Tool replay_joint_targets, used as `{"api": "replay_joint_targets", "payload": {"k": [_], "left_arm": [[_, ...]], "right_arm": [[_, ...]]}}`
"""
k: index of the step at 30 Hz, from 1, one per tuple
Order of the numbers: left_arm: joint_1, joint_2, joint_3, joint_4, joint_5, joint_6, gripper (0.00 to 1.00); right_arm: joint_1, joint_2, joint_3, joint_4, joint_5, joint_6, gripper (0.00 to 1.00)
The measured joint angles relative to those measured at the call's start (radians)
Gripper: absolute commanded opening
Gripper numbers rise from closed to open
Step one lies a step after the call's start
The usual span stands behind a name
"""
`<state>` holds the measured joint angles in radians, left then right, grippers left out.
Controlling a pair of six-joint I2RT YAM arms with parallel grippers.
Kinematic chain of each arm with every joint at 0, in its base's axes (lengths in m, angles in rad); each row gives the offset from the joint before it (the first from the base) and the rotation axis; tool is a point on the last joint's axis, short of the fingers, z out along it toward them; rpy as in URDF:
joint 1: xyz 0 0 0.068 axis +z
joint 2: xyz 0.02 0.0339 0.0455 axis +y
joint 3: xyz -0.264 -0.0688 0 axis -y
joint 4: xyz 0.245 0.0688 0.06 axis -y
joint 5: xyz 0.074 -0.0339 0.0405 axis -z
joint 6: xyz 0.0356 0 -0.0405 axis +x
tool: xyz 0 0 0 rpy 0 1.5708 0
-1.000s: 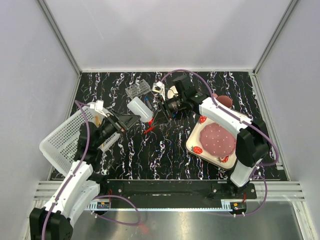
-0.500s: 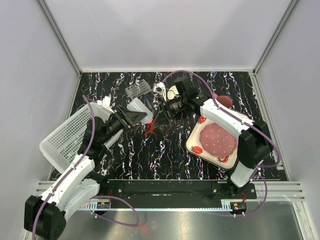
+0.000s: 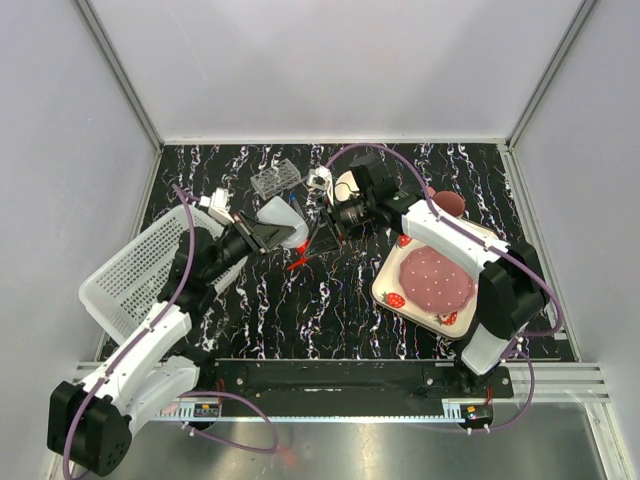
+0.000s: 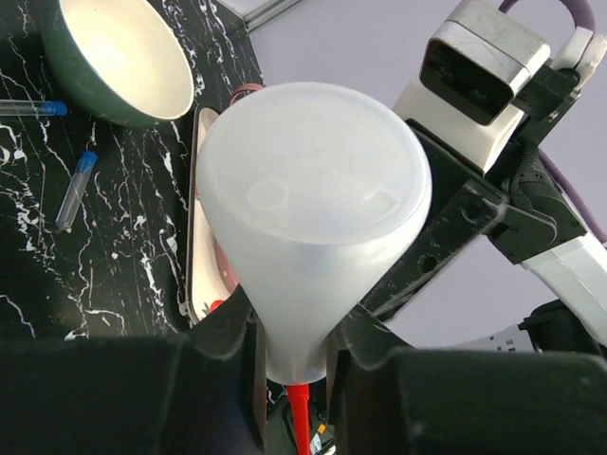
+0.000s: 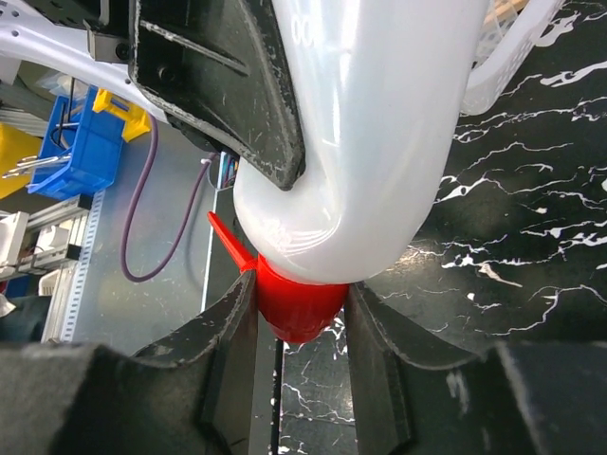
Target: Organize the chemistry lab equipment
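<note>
While the basket (image 3: pixel 130 275) sits tilted at far left, the bottle (image 3: pixel 283 218) is held between both grippers, left of centre. Left gripper (image 4: pixel 296 365): fingers clamped on the bottle body near its cap end. Right gripper (image 5: pixel 302 318): fingers pressed on either side of the red cap (image 5: pixel 296 305). Behind the bottle stands the rack (image 3: pixel 275 180). Tubes (image 4: pixel 76 188) lie on the table (image 3: pixel 330 300) near the bowl (image 4: pixel 66 90). Far right: plate (image 3: pixel 395 298).
</note>
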<state>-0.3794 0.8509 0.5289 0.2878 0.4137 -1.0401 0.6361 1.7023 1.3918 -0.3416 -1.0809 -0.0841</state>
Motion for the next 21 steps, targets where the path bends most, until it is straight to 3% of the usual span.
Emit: {"api": "replay_joint_targets", "payload": {"k": [2,3,4,9,13,19,21], "left_arm": [[-0.001,-0.014,0.002,-0.024,-0.004,0.011,0.00],[-0.001,-0.030,0.004,-0.060,-0.008,0.025,0.00],[-0.001,-0.045,0.006,-0.091,-0.013,0.040,0.00],[0.031,-0.126,0.079,-0.362,-0.084,0.167,0.00],[0.140,-0.164,0.206,-0.616,-0.166,0.318,0.00],[0.290,-0.137,0.372,-0.883,-0.331,0.530,0.00],[0.312,-0.105,0.408,-0.940,-0.395,0.595,0.05]], "right_arm": [[0.002,-0.006,-0.009,0.003,-0.002,-0.002,0.79],[0.004,-0.012,-0.016,0.006,0.001,-0.004,0.96],[0.005,-0.019,-0.023,0.007,0.003,-0.005,1.00],[0.003,-0.080,-0.048,-0.015,0.053,-0.076,1.00],[-0.020,-0.140,-0.053,-0.046,0.093,-0.138,1.00],[-0.127,-0.230,-0.134,-0.053,0.126,-0.204,1.00],[-0.153,-0.253,-0.173,-0.054,0.133,-0.224,1.00]]}}
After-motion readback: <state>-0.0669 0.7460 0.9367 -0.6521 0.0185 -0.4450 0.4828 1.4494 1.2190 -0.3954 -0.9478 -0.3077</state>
